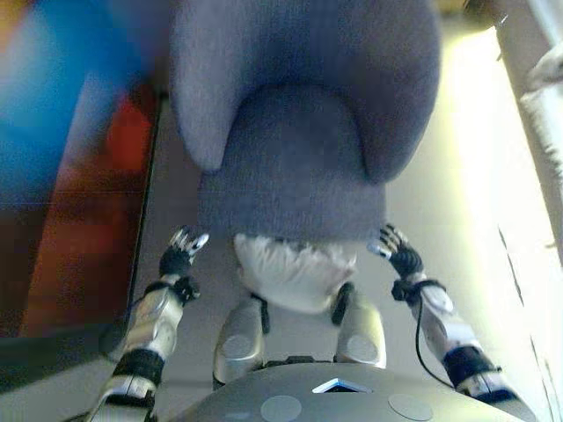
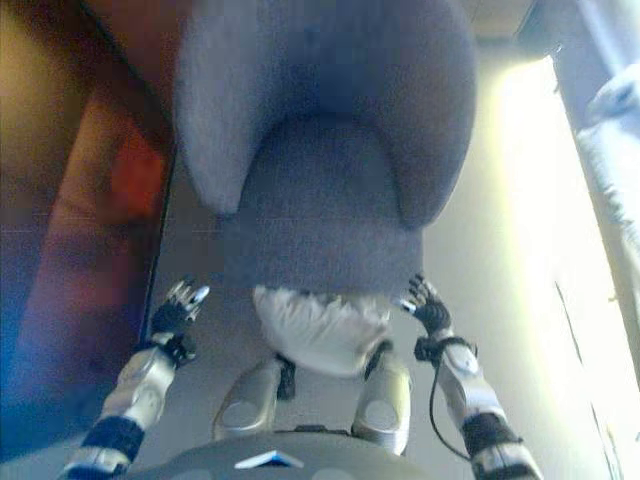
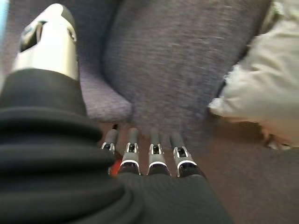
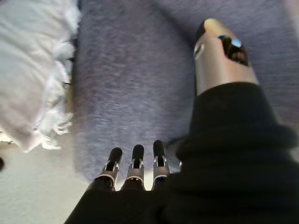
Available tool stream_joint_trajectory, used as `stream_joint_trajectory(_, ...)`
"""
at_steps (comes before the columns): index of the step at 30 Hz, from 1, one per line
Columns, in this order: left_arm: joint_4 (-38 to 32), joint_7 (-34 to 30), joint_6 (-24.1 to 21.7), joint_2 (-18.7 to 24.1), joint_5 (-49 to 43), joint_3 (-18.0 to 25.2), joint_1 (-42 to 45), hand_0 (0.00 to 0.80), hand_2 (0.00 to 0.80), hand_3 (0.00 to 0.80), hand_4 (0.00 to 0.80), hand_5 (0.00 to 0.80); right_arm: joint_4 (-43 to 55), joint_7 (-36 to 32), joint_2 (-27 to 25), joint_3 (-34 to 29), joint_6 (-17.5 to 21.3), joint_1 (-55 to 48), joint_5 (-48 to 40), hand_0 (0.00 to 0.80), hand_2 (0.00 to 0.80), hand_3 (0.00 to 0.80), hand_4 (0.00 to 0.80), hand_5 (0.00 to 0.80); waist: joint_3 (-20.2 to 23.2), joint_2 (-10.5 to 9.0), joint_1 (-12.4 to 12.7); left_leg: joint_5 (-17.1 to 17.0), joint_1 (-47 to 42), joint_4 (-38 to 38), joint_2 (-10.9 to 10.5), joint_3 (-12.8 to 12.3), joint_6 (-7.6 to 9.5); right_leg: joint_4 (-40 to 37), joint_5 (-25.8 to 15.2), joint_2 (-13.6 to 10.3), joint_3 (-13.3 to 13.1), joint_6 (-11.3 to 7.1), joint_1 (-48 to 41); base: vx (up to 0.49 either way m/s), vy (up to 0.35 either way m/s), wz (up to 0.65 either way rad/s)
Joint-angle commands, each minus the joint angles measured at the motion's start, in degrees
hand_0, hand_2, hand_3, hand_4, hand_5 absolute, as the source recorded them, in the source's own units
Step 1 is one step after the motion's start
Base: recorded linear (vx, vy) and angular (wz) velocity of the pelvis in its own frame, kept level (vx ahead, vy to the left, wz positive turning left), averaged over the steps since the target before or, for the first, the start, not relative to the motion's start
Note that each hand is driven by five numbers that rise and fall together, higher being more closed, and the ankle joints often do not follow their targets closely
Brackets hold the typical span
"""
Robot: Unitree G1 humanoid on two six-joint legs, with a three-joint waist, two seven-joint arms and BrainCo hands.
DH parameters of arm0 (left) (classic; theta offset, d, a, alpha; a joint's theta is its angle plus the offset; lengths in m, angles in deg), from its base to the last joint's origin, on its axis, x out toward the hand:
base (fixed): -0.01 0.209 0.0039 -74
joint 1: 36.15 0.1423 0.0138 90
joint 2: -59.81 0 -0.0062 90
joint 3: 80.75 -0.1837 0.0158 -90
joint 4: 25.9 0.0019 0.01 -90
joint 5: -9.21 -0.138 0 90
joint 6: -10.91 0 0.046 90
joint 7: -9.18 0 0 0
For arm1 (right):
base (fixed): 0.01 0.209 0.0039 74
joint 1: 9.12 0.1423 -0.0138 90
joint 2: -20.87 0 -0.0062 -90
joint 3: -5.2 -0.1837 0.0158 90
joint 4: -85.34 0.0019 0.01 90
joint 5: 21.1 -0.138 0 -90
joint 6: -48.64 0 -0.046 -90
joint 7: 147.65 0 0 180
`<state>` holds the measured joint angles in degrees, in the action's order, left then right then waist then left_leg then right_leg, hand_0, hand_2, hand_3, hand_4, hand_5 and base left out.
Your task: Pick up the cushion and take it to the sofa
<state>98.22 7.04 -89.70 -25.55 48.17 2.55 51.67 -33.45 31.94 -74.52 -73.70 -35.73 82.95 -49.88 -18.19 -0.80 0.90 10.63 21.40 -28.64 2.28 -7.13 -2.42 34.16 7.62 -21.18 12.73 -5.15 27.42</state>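
The white cushion [image 1: 295, 272] with a fringed edge sits against the front of the grey-blue sofa seat [image 1: 299, 132], just ahead of me. It also shows as the cushion [image 3: 261, 93] in the left wrist view and the cushion [image 4: 28, 74] in the right wrist view. My left hand [image 1: 180, 255] hangs to its left and my right hand [image 1: 400, 255] to its right. Both are clear of it, with straight fingers and nothing in them. Each hand's fingers [image 3: 154, 154] point at the sofa's front. Whether the cushion rests on the floor is not clear.
The sofa's curved back and arms [image 1: 202, 105] wrap round the seat. A dark red-brown surface [image 1: 79, 237] with a blurred blue shape [image 1: 53, 97] lies to the left. Pale floor [image 1: 475, 176] runs along the right, with a white thing [image 1: 545, 79] at its far edge.
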Motion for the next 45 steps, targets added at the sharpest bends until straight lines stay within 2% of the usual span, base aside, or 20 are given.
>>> stream_joint_trajectory(1,-0.08,0.3,-5.44,0.48,-2.04,-0.66,-0.98,0.0,0.0,0.0,0.0,0.0,1.59,2.38,-2.79,0.76,0.78,2.09,1.38,0.0,0.0,0.0,0.0,0.0,-2.84,1.55,0.73,1.24,0.38,-1.14,3.78,1.5,0.2,5.43,-7.21,-3.4,-5.35,-3.94,5.76,-0.063,0.083,-0.05)
stream_joint_trajectory(5,2.12,1.52,-7.23,1.07,-2.63,-2.9,-5.84,0.0,0.0,0.0,0.0,0.0,-1.74,4.71,-5.2,-0.13,2.0,7.82,-0.7,0.0,0.0,0.0,0.0,0.0,-5.87,3.08,0.53,2.96,8.36,-7.41,3.69,1.05,0.13,8.43,-5.56,-3.55,-6.41,-3.39,10.41,-0.118,0.107,-0.12)
stream_joint_trajectory(8,2.88,2.33,-8.31,1.28,-3.47,-4.42,-9.55,0.0,0.0,0.0,0.0,0.0,-3.04,5.39,-7.07,-0.16,1.37,12.11,-0.89,0.0,0.0,0.0,0.0,0.0,-7.65,4.12,-0.01,4.03,13.8,-11.7,3.65,0.95,0.0,10.61,-4.17,-3.42,-7.67,-2.79,14.44,-0.11,0.134,-0.05)
stream_joint_trajectory(18,6.03,1.65,-5.7,2.39,-0.6,-5.51,-18.93,0.0,0.0,0.0,0.0,0.0,-9.68,1.95,-10.68,2.11,-6.12,24.21,-3.8,0.0,0.0,0.0,0.0,0.0,-10.36,6.02,-1.45,7.76,27.79,-26.24,4.87,1.06,0.31,20.36,-0.2,-1.9,-12.38,-1.44,26.23,-0.064,0.111,-0.12)
stream_joint_trajectory(24,6.93,0.21,-3.62,3.36,1.45,-6.25,-23.31,0.0,0.0,0.0,0.0,0.0,-14.71,-4.0,-11.92,4.69,-8.42,29.21,-0.82,0.0,0.0,0.0,0.0,0.0,-10.58,6.77,-1.79,8.55,34.47,-32.5,5.58,1.73,0.73,25.26,1.27,-0.72,-14.49,-0.58,32.27,-0.022,0.032,-0.1)
stream_joint_trajectory(28,9.72,-2.02,-0.82,4.54,2.13,-6.87,-26.89,0.0,0.0,0.0,0.0,0.0,-18.61,-7.58,-13.11,8.17,-11.73,35.07,1.9,0.0,0.0,0.0,0.0,0.0,-10.53,7.09,-1.77,8.58,39.22,-36.21,5.87,2.04,1.02,28.47,2.28,0.35,-15.34,0.01,36.53,-0.013,0.003,-0.08)
stream_joint_trajectory(37,10.9,-7.02,1.77,7.02,4.91,-8.73,-31.34,0.0,0.0,0.0,0.0,0.0,-21.62,-17.94,-15.78,13.13,-11.95,41.28,5.17,0.0,0.0,0.0,0.0,0.0,-10.7,7.7,-2.11,8.8,45.07,-40.5,6.47,1.93,1.23,31.43,3.3,1.81,-16.66,0.94,41.65,-0.003,0.003,-0.01)
stream_joint_trajectory(45,14.77,-4.49,3.8,8.32,3.92,-9.91,-35.49,0.0,0.0,0.0,0.0,0.0,-23.62,-19.38,-16.1,16.35,-11.04,45.74,7.11,0.0,0.0,0.0,0.0,0.0,-11.12,7.74,-2.4,9.05,48.11,-42.72,7.0,2.12,0.95,32.91,3.9,2.38,-17.16,1.16,44.34,0.0,-0.001,0.0)
